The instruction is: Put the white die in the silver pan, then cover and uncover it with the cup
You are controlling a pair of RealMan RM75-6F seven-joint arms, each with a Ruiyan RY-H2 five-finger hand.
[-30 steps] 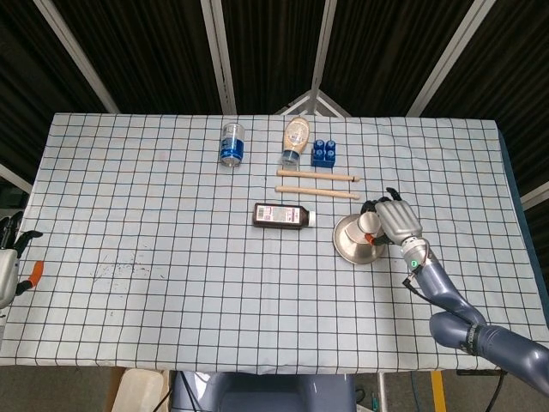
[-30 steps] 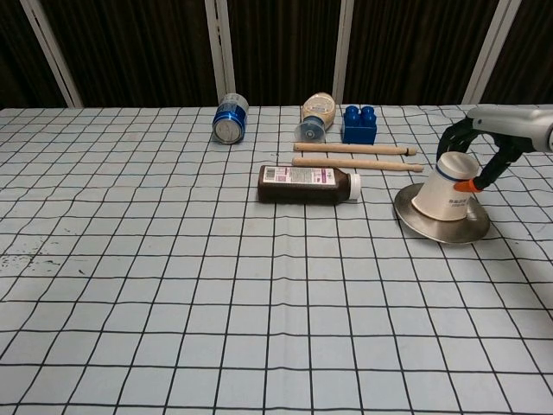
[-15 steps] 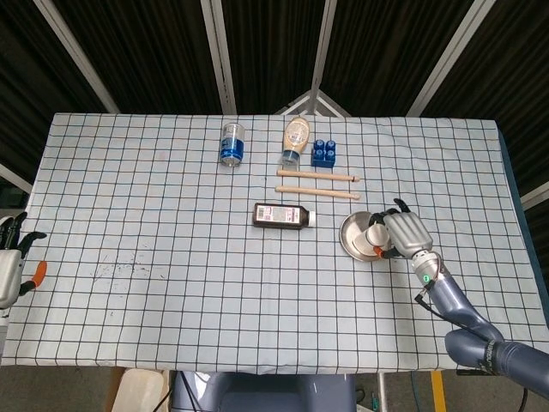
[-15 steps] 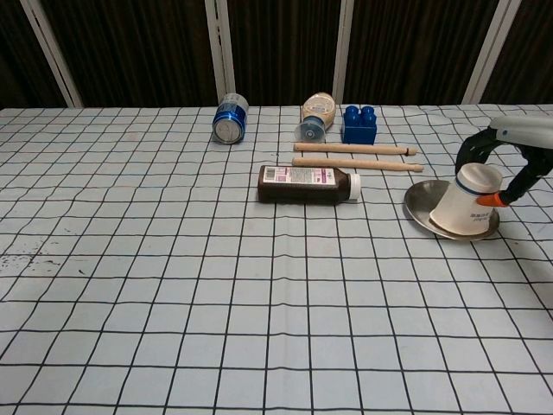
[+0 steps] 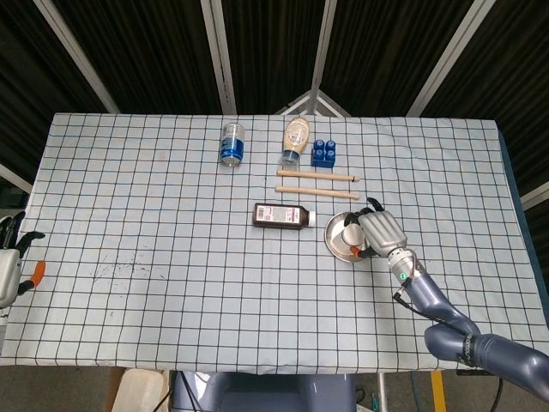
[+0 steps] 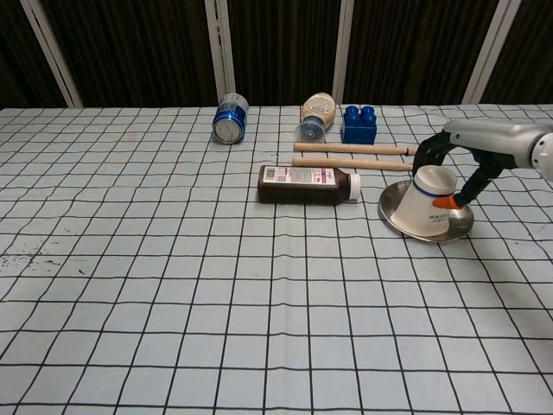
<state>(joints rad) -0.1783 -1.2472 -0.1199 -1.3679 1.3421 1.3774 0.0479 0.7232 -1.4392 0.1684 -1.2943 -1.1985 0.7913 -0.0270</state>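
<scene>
Checked tablecloth (image 5: 154,215) over the table, dark brown bottle (image 5: 281,215) lying on its side near centre, two wooden sticks (image 5: 316,184) lying parallel at its 1 o'clock, blue can (image 5: 232,143) at its 11 o'clock — squeeze bottle (image 5: 295,140) and blue block (image 5: 323,152) at its 12 to 1 o'clock, side by side.

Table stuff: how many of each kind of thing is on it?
Cans: 1
Squeeze bottles: 1
Brown bottles: 1
Blue blocks: 1
Wooden sticks: 2
Silver pans: 1
Cups: 1, held by the right hand
Total: 8
</scene>
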